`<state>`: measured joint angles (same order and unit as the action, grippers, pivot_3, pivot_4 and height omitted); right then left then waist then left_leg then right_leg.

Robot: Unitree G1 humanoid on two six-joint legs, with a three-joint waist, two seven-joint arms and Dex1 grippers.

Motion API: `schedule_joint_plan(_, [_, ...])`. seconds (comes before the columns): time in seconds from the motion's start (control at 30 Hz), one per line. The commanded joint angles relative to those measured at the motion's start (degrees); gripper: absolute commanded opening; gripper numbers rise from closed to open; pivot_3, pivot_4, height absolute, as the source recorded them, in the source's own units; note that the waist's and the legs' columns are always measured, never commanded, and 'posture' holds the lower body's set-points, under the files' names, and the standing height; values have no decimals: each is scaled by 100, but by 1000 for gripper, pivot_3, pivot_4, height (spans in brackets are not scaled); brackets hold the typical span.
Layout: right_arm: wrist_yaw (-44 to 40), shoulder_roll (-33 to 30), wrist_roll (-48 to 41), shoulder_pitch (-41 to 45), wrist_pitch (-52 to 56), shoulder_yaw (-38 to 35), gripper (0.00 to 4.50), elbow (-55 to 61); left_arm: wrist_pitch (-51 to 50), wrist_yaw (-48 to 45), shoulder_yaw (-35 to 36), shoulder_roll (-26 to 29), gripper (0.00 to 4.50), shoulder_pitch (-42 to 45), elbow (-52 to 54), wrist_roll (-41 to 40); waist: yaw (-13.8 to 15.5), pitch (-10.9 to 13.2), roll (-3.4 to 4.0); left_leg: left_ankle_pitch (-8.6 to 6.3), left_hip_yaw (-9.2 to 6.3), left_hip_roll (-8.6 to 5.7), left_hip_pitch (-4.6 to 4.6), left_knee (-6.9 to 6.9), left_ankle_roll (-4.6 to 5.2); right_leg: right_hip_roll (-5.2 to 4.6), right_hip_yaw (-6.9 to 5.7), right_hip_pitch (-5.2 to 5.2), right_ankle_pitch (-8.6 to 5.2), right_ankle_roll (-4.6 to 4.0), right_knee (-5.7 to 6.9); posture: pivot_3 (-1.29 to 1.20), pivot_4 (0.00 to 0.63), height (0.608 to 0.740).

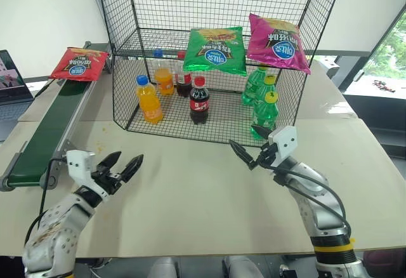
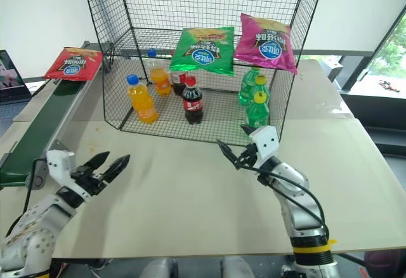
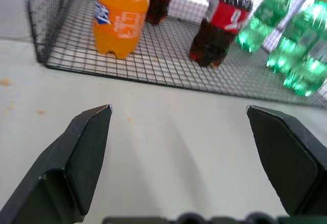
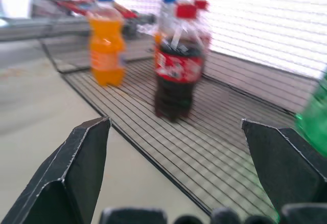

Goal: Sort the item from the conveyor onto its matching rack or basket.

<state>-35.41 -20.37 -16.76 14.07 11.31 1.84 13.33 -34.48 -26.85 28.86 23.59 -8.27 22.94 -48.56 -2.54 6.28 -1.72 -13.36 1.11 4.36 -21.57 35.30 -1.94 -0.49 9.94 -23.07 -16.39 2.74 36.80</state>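
- Rack (image 1: 127,68), upper centre of the frame: tall black wire shelving on the desk (image 1: 209,183). A green bag (image 1: 216,49) and a magenta bag (image 1: 279,42) lie on its middle tier, with bottles on the bottom grid. Risk: when the red bag goes in, it could snag on the wire front or knock a neighbouring bag off the tier, since the free space beside the green one looks tight.
- Conveyor (image 1: 47,132), left edge of the frame: dark green belt in a grey frame. Risk: if the belt runs, the bag's position changes under a reaching hand and the grasp lands on bare belt.
- Red bag (image 1: 79,63), upper left, lying at the far end of the belt, well apart from both hands. Risk: shiny foil, likely to slip from a shallow pinch.
- Left hand (image 1: 117,169), lower left: fingers spread wide, empty, above the desk, touching nothing.
- Right hand (image 1: 254,154), centre right: fingers wide apart, empty, near the rack's front lower edge; a careless swing could strike the wire.
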Motion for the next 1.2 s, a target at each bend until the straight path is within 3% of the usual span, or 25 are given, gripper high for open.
schedule_joint_plan(0.03, [-703, -296, -599, 290, 342, 116, 4500, 669, -451, 737, 1147, -57, 4485, -595, 501, -2056, -26, 0, 0, 0, -3, 0, 2, 0, 1, 0, -1, 0, 0, 0, 5, 0, 150, 740])
schedule_joint_plan(0.13, [-1112, -420, -1105, 743, 749, 171, 4500, 763, -411, 1538, 1756, -164, 4485, -1258, 706, -3806, -90, 2, -2, -3, -9, 7, 3, 0, 3, 2, -9, 0, -3, -4, 7, 0, 150, 740])
schedule_joint_plan(0.4, [-1956, 45, -1528, 2038, 797, 525, 4500, -44, 427, 2785, 2663, -452, 4485, -2120, 259, -6253, -70, 4, -1, -2, -36, 3, 9, 8, 2, 1, -41, 14, -17, -26, 6, 0, 150, 740])
schedule_joint_plan(0.7, [-2937, 555, -1598, 2948, 694, 879, 4500, -623, 593, 3110, 2704, -216, 4485, -1686, -676, -6443, 10, 6, 3, -1, -46, 3, 5, 6, 0, 2, -63, 9, -27, -44, 10, 0, 150, 740])
schedule_joint_plan(1.2, [-3122, 545, -1346, 3143, 440, 814, 4500, -929, 427, 2916, 2687, -121, 4485, -1384, -1454, -6214, 9, 5, 2, 2, -70, 4, -4, 3, -7, 2, -91, 5, -32, -54, 16, 0, 150, 740])
